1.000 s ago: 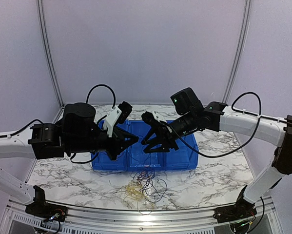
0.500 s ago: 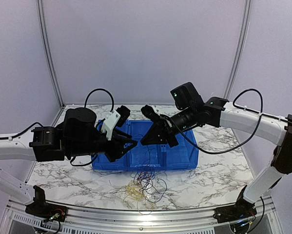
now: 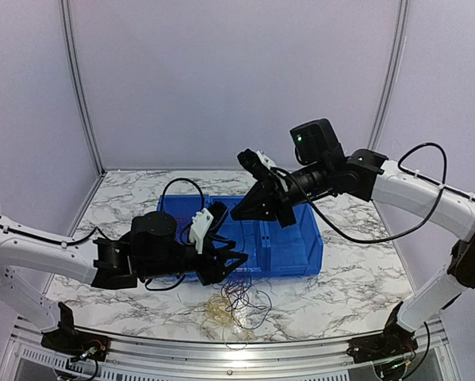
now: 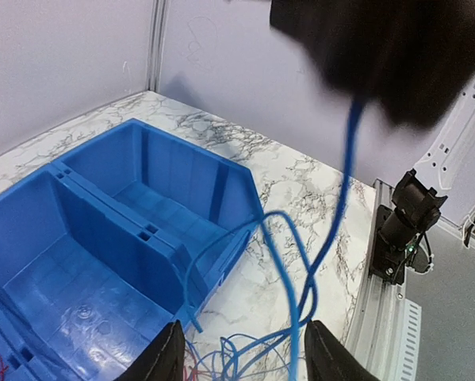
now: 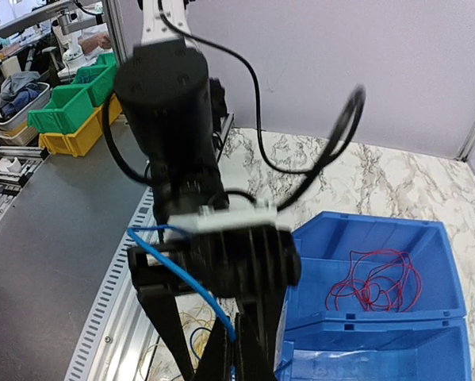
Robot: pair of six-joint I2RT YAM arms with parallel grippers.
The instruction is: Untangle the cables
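Note:
A tangle of thin cables (image 3: 239, 304), dark blue, red and yellow, lies on the marble table in front of the blue bin (image 3: 294, 260). My right gripper (image 3: 241, 213) hangs high over the bin, shut on a blue cable (image 5: 178, 266). That cable (image 4: 342, 190) drops in loops to the tangle (image 4: 237, 359). Well above the tangle, my left gripper (image 3: 235, 267) is open; in its wrist view its fingers (image 4: 164, 359) stand wide apart with the blue cable loose between them. A red cable (image 5: 376, 282) lies inside one bin compartment. In the right wrist view my right gripper (image 5: 232, 319) pinches the blue cable.
The bin (image 4: 102, 238) has dividers and tall walls. A metal rail (image 3: 221, 357) runs along the table's front edge, with the arm bases (image 4: 400, 226) bolted there. Yellow wires (image 5: 181, 325) lie on the marble near the rail. Walls close the back and sides.
My left gripper opened, and its arm dropped down toward the tangle. My right gripper shut on the blue cable and rose straight up over the bin.

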